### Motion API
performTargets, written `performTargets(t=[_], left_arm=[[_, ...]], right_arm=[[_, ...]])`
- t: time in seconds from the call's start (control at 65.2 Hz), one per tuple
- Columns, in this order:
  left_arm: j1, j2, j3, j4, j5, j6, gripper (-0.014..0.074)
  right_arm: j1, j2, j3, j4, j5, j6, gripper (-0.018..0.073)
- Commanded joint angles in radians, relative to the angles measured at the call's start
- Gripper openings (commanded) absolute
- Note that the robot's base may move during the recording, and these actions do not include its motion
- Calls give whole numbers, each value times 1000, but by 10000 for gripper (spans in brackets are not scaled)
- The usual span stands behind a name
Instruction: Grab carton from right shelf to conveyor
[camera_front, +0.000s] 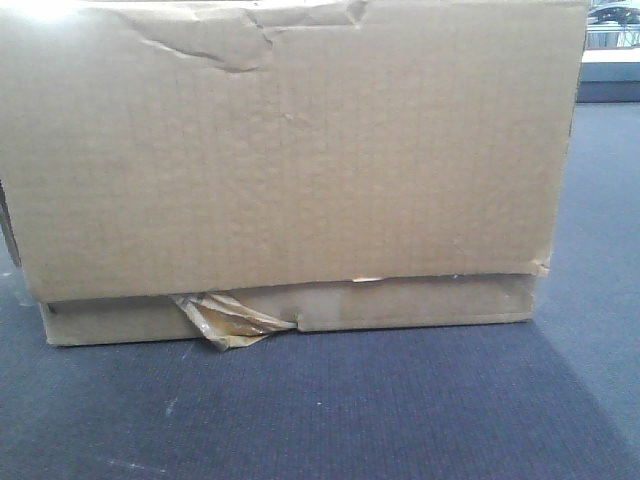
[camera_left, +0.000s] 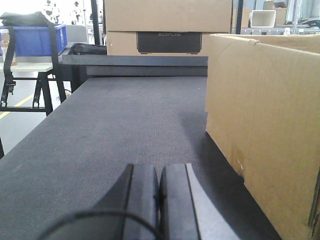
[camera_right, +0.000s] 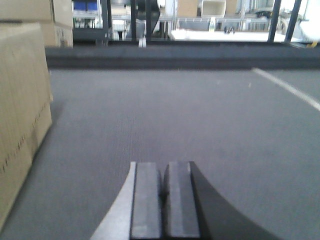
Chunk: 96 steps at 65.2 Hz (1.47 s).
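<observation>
A large brown carton (camera_front: 290, 160) fills the front view and rests on the dark grey belt surface (camera_front: 320, 410). Its lower flap has torn tape. The carton's side shows at the right of the left wrist view (camera_left: 260, 125) and at the left of the right wrist view (camera_right: 20, 110). My left gripper (camera_left: 159, 172) is shut and empty, just above the belt to the left of the carton. My right gripper (camera_right: 163, 172) is shut and empty, just above the belt to the right of the carton. Neither gripper touches the carton.
In the left wrist view another carton (camera_left: 167, 22) with a black device under it stands beyond the belt's far end, and a blue bin (camera_left: 35, 37) sits on a stand at the left. Racks and shelving (camera_right: 200, 15) line the background of the right wrist view.
</observation>
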Motion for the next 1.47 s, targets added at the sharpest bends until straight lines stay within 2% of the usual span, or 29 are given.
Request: performTargets(t=[0.0, 0.43, 1.458], left_arm=[[2, -6, -2, -5, -11, 3, -6], [2, -6, -2, -5, -11, 3, -6], [2, -6, -2, -5, -11, 3, -6]], right_arm=[[-3, -6, 29, 9, -80, -9, -69], [37, -6, 29, 1, -84, -9, -69], [37, -6, 29, -6, -84, -9, -69]])
